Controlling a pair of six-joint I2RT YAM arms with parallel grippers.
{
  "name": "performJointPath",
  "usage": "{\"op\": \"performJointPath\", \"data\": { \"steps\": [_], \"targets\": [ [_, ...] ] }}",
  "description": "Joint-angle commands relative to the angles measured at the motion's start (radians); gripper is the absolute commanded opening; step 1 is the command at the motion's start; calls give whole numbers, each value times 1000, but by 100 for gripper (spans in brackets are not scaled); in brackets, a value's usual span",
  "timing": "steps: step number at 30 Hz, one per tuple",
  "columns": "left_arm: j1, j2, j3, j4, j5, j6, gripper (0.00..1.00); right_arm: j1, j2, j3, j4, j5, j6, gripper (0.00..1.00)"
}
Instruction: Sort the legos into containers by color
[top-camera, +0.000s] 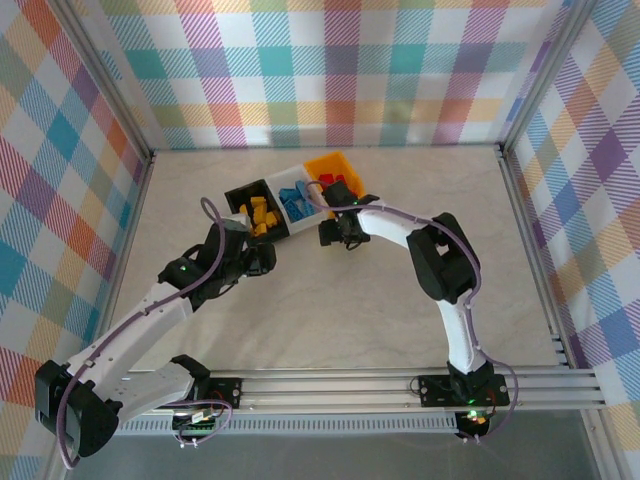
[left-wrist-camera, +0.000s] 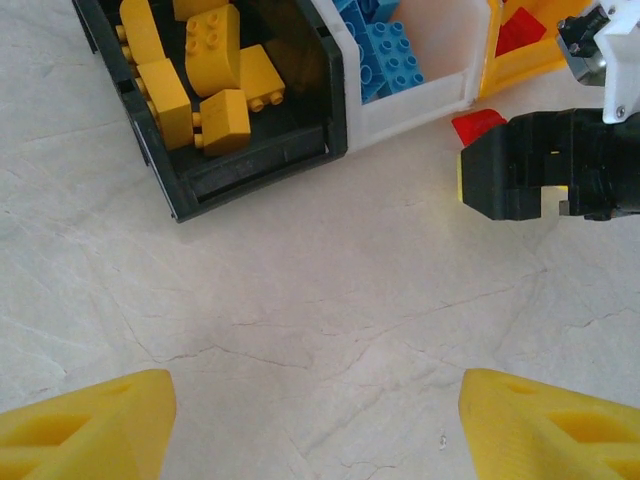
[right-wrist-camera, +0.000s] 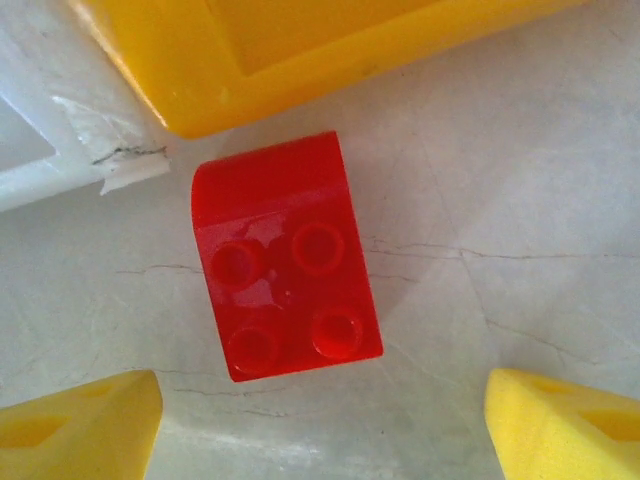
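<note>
Lying on the pale, marbled tabletop (top-camera: 350, 320), the three containers (top-camera: 290, 195) form one joined row. In the top view its long axis runs diagonally, from the black bin (top-camera: 240, 192) at the lower left, through the white bin (top-camera: 312, 212), to the orange-yellow bin (top-camera: 330, 162) at the upper right. All three openings face upward.

The left hand (top-camera: 262, 258) is near the front of the black bin. Its fingers are spread wide; in the left wrist view the two yellow fingertips (left-wrist-camera: 90, 420) stand far apart over bare tabletop. They hold nothing and touch nothing.

The right hand (top-camera: 335, 232) is in front of the place where the white and orange-yellow bins join. It is also spread, with one fingertip (right-wrist-camera: 70, 425) on each side of the view. It grips nothing.

Yellow legos (left-wrist-camera: 215, 40) lie in the black bin, blue legos (left-wrist-camera: 390, 55) in the white bin, and red legos (left-wrist-camera: 520, 30) in the orange-yellow bin.

One red lego (right-wrist-camera: 285, 260) lies on the tabletop, just beside the front corner of the orange-yellow bin. Its four studs face up. Its slightly longer axis points toward that bin, rounded end first. It is between the lines of the right fingertips, apart from both.
</note>
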Motion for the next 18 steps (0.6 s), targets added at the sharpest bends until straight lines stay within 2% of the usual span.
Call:
{"op": "performJointPath", "data": {
  "steps": [1, 7, 11, 15, 17, 18],
  "targets": [
    [18, -27, -14, -7, 6, -10, 75, -43, 60, 59, 43, -129, -92, 83],
    [28, -13, -9, -6, 15, -13, 76, -48, 116, 134, 11, -142, -138, 76],
    [29, -6, -9, -6, 21, -15, 76, -48, 121, 132, 26, -150, -163, 58],
    [36, -7, -12, -8, 27, -13, 76, -41, 124, 138, 24, -131, -198, 47],
    [39, -8, -17, -8, 31, -16, 76, -40, 121, 138, 26, -128, -208, 48],
    [40, -10, -17, -8, 32, -16, 76, -40, 119, 141, 25, -126, -211, 53]
  ]
}}
